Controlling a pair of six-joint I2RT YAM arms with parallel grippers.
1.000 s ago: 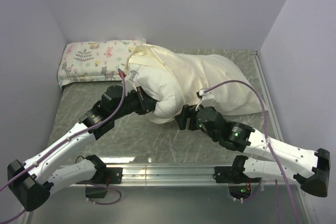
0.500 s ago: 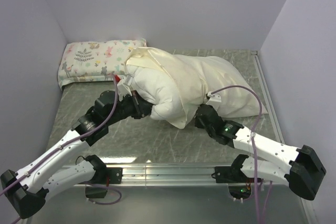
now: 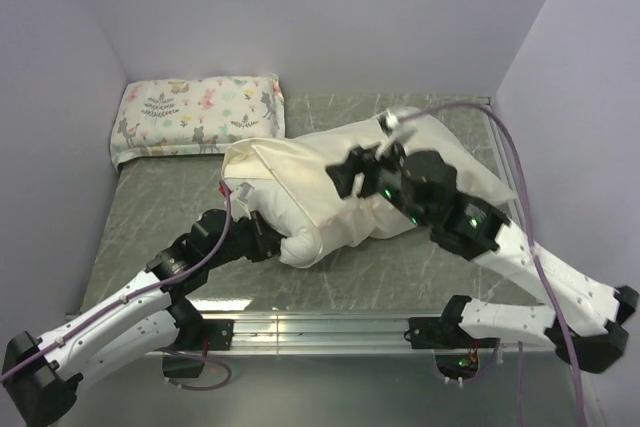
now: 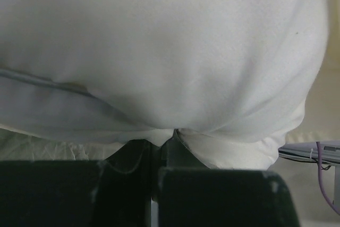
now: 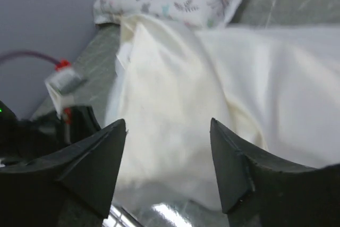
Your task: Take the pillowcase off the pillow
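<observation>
Mid-stripping: our left gripper [image 4: 159, 151] clamps the pillow [image 4: 159, 51] at its near end. Our right gripper [image 5: 167, 123] hovers spread over the pillowcase [image 3: 300, 167], which we should grasp next.

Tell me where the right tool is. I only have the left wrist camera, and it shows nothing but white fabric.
Observer: The right tool is open over the pillowcase, with nothing between its fingers.
Operator: How much of the pillow is out?
Observer: Only the near end of the pillow shows bare. Cream fabric covers the rest.
Operator: Anything else on the table?
Observer: A printed pillow lies in the far left corner.
</observation>
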